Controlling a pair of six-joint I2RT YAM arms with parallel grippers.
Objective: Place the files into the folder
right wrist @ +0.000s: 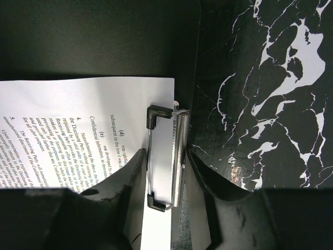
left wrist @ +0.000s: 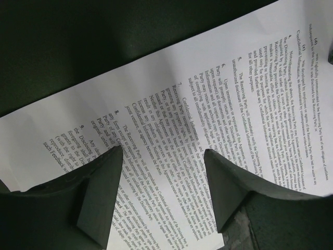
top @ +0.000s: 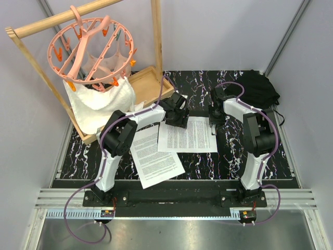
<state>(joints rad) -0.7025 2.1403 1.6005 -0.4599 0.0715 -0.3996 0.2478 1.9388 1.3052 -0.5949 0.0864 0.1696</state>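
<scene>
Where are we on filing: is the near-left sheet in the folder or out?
Out. The sheet lies askew on the table, one corner over its near edge, apart from the clip.

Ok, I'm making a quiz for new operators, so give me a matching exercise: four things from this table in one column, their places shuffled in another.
Things:
1 silver clip
2 black fabric bundle
3 white cloth
4 skewed sheet

Places:
A far right corner
B at the wooden rack, far left
C between the fingers of the right hand
D near the left arm's base

Pairs: 1-C, 2-A, 3-B, 4-D
</scene>
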